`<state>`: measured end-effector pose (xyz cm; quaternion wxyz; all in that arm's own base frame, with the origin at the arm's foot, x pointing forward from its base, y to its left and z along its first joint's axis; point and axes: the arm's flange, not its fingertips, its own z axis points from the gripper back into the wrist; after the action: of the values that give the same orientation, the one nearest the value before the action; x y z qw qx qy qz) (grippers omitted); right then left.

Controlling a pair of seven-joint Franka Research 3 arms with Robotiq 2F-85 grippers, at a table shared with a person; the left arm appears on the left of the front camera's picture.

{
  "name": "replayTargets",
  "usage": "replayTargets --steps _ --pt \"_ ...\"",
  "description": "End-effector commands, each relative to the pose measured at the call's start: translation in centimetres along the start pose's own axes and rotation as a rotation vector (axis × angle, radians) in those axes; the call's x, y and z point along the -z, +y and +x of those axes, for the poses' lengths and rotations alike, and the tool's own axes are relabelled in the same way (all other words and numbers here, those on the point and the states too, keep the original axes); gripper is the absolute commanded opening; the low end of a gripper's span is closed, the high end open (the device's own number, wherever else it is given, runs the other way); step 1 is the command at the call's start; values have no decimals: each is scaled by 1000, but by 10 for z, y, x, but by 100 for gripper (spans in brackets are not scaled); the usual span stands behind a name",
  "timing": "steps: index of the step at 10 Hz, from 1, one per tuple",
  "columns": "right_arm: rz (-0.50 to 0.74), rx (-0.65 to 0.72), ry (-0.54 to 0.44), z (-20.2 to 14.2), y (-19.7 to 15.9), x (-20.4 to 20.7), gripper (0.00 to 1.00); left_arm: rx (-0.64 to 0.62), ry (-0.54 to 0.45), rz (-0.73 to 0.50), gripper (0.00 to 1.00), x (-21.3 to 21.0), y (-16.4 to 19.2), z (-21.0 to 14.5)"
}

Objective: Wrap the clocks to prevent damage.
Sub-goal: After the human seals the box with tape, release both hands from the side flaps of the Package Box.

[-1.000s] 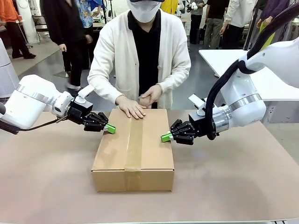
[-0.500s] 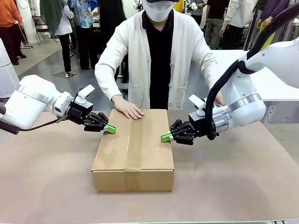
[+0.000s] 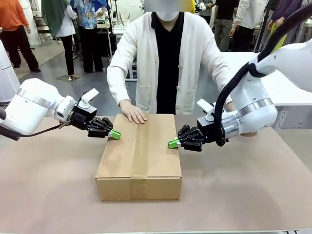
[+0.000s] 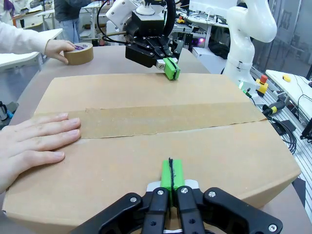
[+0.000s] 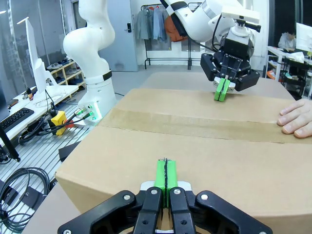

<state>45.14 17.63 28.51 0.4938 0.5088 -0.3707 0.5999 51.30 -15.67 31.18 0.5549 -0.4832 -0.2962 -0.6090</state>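
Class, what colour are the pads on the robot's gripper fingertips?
Bright green, on both the left gripper and right gripper; clearest in the wrist views.

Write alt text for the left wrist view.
A taped cardboard box lies flat, with shut green-tipped fingers pressing its near edge and the other gripper at the far edge. A person's hand rests on the box; another hand holds a tape roll.

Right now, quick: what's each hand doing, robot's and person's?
Left hand: shut, empty, tips pressed on box.
Right hand: shut, empty, tips pressed on box.
Person's hand: flat on box.
Person's other hand: on tape roll.
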Motion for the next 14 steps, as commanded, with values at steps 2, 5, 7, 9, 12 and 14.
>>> replayTargets --steps 2,5,7,9,12,14 --pt "-4 4 2 -2 0 1 1 -4 1 4 0 1 0 -2" --pt "-4 4 2 -2 0 1 1 -4 1 4 0 1 0 -2" --pt "-4 4 2 -2 0 1 1 -4 1 4 0 1 0 -2" --pt "0 0 0 0 0 0 1 0 0 0 0 0 0 0" --pt "-102 -80 188 123 44 -41 1 -8 190 -30 0 -62 -38 104" --pt "-174 -87 224 185 72 -86 1 -47 178 -28 0 -99 -66 139"
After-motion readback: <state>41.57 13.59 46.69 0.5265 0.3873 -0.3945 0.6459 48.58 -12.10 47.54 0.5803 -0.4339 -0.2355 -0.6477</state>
